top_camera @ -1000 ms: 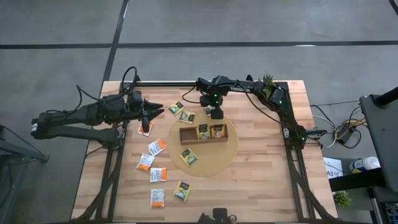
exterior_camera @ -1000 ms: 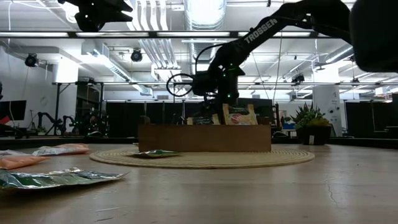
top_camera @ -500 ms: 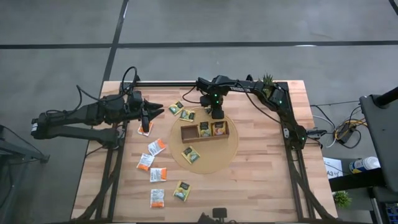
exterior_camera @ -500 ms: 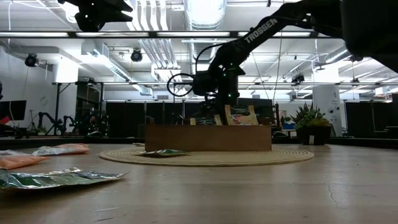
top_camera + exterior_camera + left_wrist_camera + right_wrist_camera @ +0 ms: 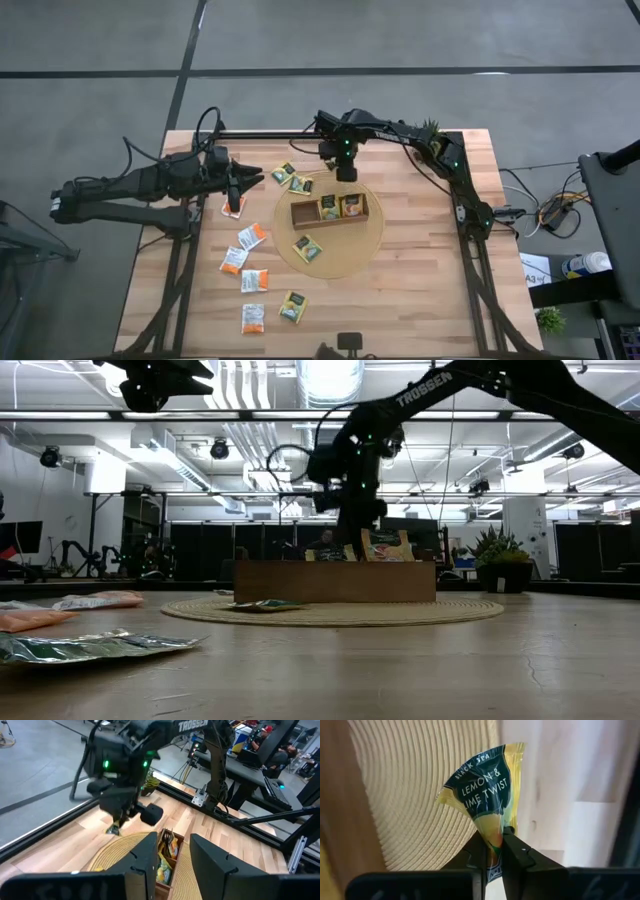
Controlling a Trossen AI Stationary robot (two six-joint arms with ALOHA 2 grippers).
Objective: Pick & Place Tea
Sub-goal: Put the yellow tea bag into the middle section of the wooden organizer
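Observation:
My right gripper [image 5: 345, 173] hangs over the far rim of the round woven mat [image 5: 330, 262], shut on a yellow-green tea sachet [image 5: 482, 795] with a dark label. The left wrist view shows that sachet [image 5: 115, 827] below the fingers, clear of the table. The brown wooden tray [image 5: 303, 214] on the mat holds two sachets standing on edge. One more sachet [image 5: 307, 248] lies flat on the mat. Several sachets lie flat on the table at the left. My left gripper [image 5: 234, 196] waits above the table's left part, open and holding nothing. My right gripper pinches one edge of the sachet [image 5: 491, 831] between its two fingertips [image 5: 512, 847], coming from above and pointing down. The sachet is bent where it is pinched. It sticks out below the fingers, lifted clear of the mat and table.
Two yellow-green sachets [image 5: 283, 173] [image 5: 300, 185] lie just left of my right gripper. Orange and white ones [image 5: 252, 236] [image 5: 255, 280] and another green one [image 5: 292, 305] lie toward the near left. A small potted plant [image 5: 431, 128] stands at the far right edge.
My right gripper has shut on the sachet at the mat's far rim and risen straight up with it. The sachet has come off the surface and hangs below the fingers.

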